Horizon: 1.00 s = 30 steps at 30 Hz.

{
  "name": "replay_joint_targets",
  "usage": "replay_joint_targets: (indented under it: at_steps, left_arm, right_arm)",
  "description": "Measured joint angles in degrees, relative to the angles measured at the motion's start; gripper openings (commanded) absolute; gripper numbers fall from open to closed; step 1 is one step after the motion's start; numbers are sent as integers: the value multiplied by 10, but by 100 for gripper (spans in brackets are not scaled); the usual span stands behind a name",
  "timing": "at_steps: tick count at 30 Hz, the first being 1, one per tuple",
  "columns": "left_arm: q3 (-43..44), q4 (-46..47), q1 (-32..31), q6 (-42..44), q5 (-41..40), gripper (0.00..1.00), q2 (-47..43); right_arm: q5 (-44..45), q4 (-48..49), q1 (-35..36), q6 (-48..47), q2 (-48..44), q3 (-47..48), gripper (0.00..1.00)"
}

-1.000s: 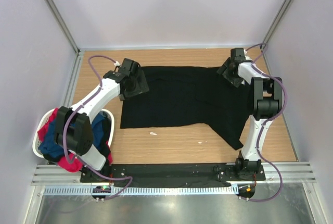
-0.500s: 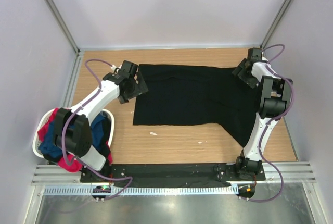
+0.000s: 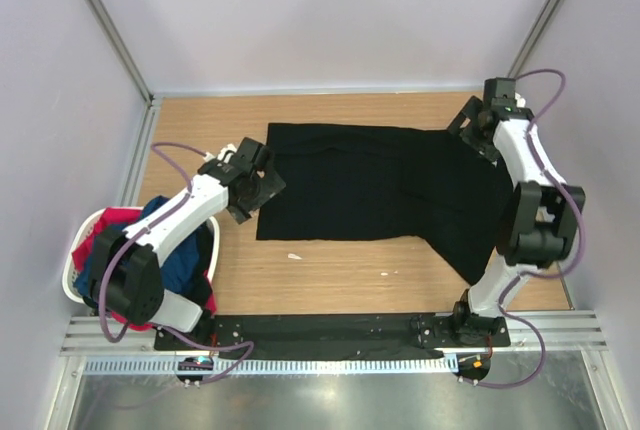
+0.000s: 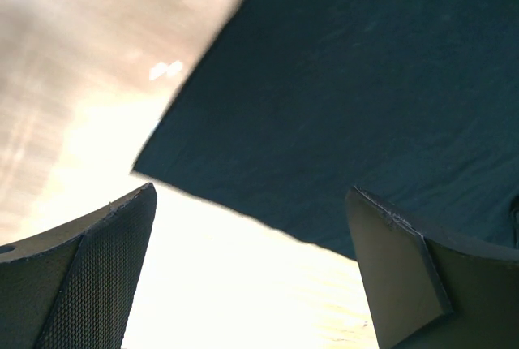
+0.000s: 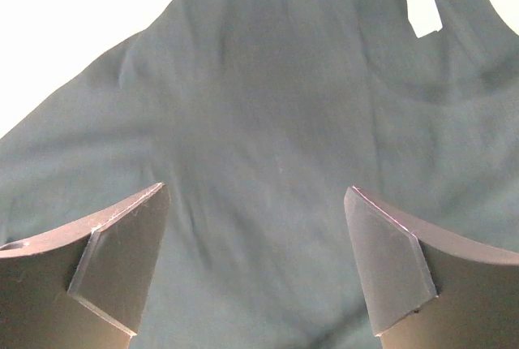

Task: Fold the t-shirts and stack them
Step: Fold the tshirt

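Black t-shirt (image 3: 370,185) flat; table (image 3: 340,270) showing along near edge.

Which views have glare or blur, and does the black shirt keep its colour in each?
Top external: evenly lit, sharp, the black t-shirt looks black. Left wrist: the table is washed out by glare and smeared, the shirt looks dark teal. Right wrist: the upper left corner is blown out white, the shirt looks grey-teal.
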Motion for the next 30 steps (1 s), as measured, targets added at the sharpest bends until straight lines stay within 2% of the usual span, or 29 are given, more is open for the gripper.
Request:
replay_joint_targets:
  at_steps: [3,5,11,16,20,25,30]
  left_arm:
    - [-43,-15,-4,-47,-17,100,-43]
    - [-66,-17,-4,-69,-23,95,-57]
    - [-79,-19,-4,-97,-22,82,-30]
    - [-91,-21,-4,-118,-23,71,-16]
    - [-106,-24,-4,-130,-25,69,-16]
    - [-119,-21,-2,-132,-24,56,-14]
    - [-138,4,15,-132,-6,52,12]
  right_arm:
    - [-8,-5,-1,18,-103,-80,94]
    - [-9,-14,-2,30,-157,-132,93]
    - [-9,-58,-2,62,-227,-251,89]
    - [-8,-79,-2,81,-244,-273,88]
    - [-5,-80,-2,89,-249,-274,87]
    - [2,-80,-2,100,-249,-274,87]
    - [4,-80,-2,109,-248,-274,86]
